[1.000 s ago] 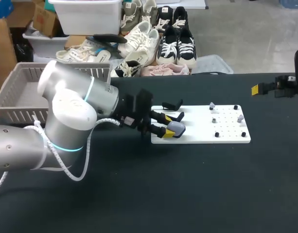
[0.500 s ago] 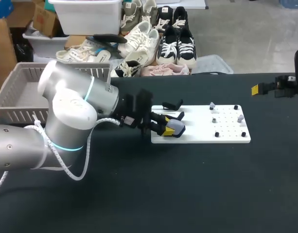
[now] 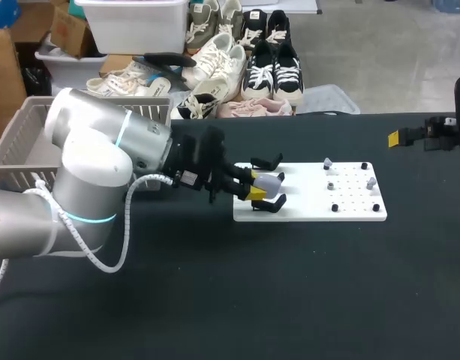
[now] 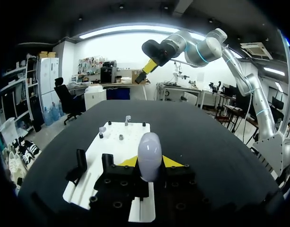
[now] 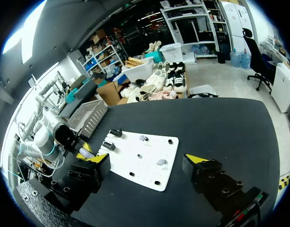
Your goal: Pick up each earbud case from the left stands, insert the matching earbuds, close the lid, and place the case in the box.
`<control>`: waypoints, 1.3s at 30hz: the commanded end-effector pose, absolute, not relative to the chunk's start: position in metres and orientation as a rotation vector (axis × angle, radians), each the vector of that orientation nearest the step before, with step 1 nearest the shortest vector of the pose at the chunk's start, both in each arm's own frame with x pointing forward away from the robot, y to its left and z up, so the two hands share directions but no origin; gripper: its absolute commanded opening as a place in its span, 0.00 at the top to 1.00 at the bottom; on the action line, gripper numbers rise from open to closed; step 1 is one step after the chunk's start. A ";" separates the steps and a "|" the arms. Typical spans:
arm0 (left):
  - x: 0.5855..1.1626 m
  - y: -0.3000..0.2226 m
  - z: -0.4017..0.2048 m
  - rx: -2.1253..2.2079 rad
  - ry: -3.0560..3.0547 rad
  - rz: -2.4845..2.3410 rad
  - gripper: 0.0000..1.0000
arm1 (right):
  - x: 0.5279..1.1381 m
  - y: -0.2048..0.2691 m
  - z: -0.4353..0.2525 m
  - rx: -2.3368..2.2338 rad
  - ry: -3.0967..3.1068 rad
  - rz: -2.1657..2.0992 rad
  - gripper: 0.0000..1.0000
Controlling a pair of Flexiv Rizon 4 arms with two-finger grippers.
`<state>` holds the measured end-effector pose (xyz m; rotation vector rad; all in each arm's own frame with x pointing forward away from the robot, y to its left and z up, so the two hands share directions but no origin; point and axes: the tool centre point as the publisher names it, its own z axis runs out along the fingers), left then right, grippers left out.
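Grey earbud case between left fingers

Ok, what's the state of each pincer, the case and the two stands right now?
Earbud case: lid closed, held above the white board, off both stands.
Left pincer: shut on the case.
Right pincer: open, holding nothing.
Near stand: no case on it.
Far stand: no case on it.
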<state>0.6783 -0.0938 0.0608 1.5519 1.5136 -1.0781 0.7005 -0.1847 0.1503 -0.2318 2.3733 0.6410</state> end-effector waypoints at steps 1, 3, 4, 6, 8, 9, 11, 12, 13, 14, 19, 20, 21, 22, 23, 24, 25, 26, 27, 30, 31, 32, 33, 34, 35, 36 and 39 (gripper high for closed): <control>0.661 -0.085 0.080 1.512 1.476 -1.079 1.00 | 0.701 -0.186 0.150 -0.236 2.372 0.647 0.00; 0.657 -0.086 0.090 1.489 1.458 -1.094 1.00 | 0.701 -0.186 0.150 -0.236 2.372 0.647 0.00; 0.655 -0.086 0.096 1.477 1.445 -1.097 1.00 | 0.701 -0.186 0.150 -0.236 2.372 0.647 0.00; 0.650 -0.086 0.105 1.450 1.422 -1.103 1.00 | 0.701 -0.186 0.150 -0.236 2.372 0.647 0.00; 0.645 -0.088 0.114 1.429 1.385 -1.094 1.00 | 0.701 -0.186 0.150 -0.236 2.372 0.647 0.00; 0.643 -0.088 0.118 1.419 1.370 -1.098 1.00 | 0.701 -0.186 0.150 -0.236 2.372 0.647 0.00; 0.639 -0.090 0.125 1.399 1.350 -1.104 1.00 | 0.701 -0.186 0.150 -0.236 2.372 0.647 0.00; 0.636 -0.090 0.128 1.397 1.330 -1.102 1.00 | 0.701 -0.186 0.150 -0.236 2.372 0.647 0.00; 0.634 -0.091 0.130 1.391 1.319 -1.103 1.00 | 0.701 -0.186 0.150 -0.236 2.372 0.647 0.00; 0.632 -0.091 0.132 1.383 1.313 -1.102 1.00 | 0.701 -0.186 0.150 -0.236 2.372 0.647 0.00; 0.626 -0.092 0.134 1.385 1.287 -1.090 1.00 | 0.701 -0.186 0.150 -0.236 2.372 0.647 0.00; 0.625 -0.092 0.133 1.386 1.286 -1.090 1.00 | 0.701 -0.186 0.150 -0.236 2.372 0.647 0.00; 0.624 -0.092 0.133 1.385 1.286 -1.089 1.00 | 0.701 -0.186 0.150 -0.236 2.372 0.647 0.00; 0.624 -0.092 0.132 1.385 1.286 -1.087 1.00 | 0.701 -0.186 0.150 -0.236 2.372 0.647 0.00; 0.624 -0.092 0.132 1.386 1.285 -1.086 1.00 | 0.701 -0.186 0.150 -0.236 2.372 0.647 0.00; 0.624 -0.092 0.132 1.385 1.284 -1.085 1.00 | 0.701 -0.186 0.150 -0.236 2.372 0.647 0.00; 0.623 -0.092 0.132 1.386 1.282 -1.086 1.00 | 0.701 -0.186 0.150 -0.236 2.372 0.647 0.00; 0.623 -0.092 0.132 1.387 1.278 -1.087 1.00 | 0.701 -0.186 0.150 -0.236 2.372 0.647 0.00; 0.622 -0.091 0.134 1.384 1.269 -1.092 1.00 | 0.701 -0.186 0.150 -0.236 2.372 0.647 0.00; 0.621 -0.086 0.141 1.400 1.249 -1.093 1.00 | 0.701 -0.186 0.150 -0.236 2.372 0.647 0.00; 0.621 -0.086 0.141 1.400 1.249 -1.093 1.00 | 0.701 -0.186 0.150 -0.236 2.372 0.647 0.00; 0.621 -0.086 0.141 1.400 1.249 -1.093 1.00 | 0.701 -0.186 0.150 -0.236 2.372 0.647 0.00; 0.621 -0.086 0.141 1.400 1.249 -1.093 1.00 | 0.701 -0.186 0.150 -0.236 2.372 0.647 0.00; 0.621 -0.086 0.141 1.400 1.249 -1.093 1.00 | 0.701 -0.186 0.150 -0.236 2.372 0.647 0.00; 0.621 -0.086 0.141 1.400 1.249 -1.093 1.00 | 0.701 -0.186 0.150 -0.236 2.372 0.647 0.00; 0.621 -0.086 0.141 1.400 1.249 -1.093 1.00 | 0.701 -0.186 0.150 -0.236 2.372 0.647 0.00; 0.621 -0.086 0.141 1.400 1.249 -1.093 1.00 | 0.701 -0.186 0.150 -0.236 2.372 0.647 0.00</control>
